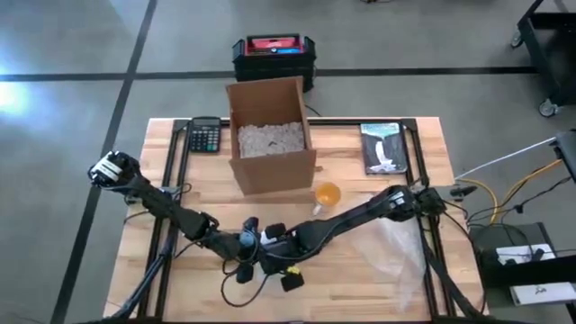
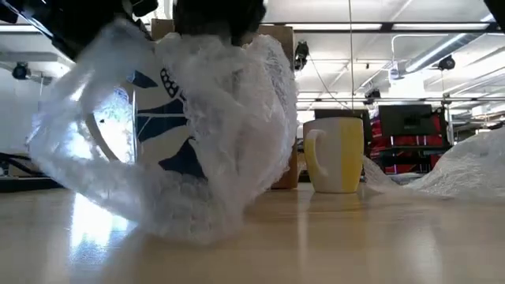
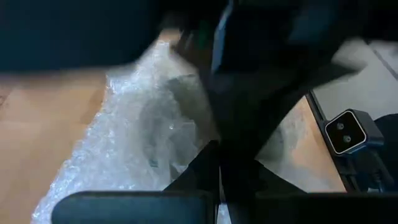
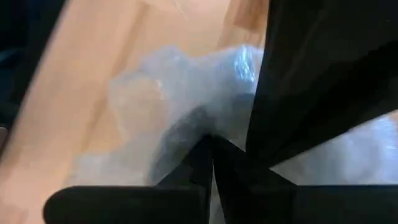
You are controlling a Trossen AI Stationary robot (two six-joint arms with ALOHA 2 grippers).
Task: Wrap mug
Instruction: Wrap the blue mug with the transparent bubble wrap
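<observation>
Centrally at the front of the wooden bench [image 1: 378,279], both arms meet low over a bundle of clear, crinkled bubble wrap [image 2: 213,118]. Through its cloudy, dimpled film the low view shows a white mug [image 2: 158,118] with dark blue markings, sitting on the bench and swathed on all sides. The left gripper [image 1: 245,241] and right gripper [image 1: 273,236] nearly touch above it. In each wrist view the dark jaws come together to a point on the wrap, so both seem pinched on the film.

Behind stands a smooth yellow mug [image 2: 335,155], upright with its handle on the left in the low view. Another loose sheet of wrap [image 1: 396,256] lies crumpled under the right arm. An open brown cardboard box [image 1: 270,135] holds pale filler; a calculator [image 1: 204,136] and a book [image 1: 382,148] flank it.
</observation>
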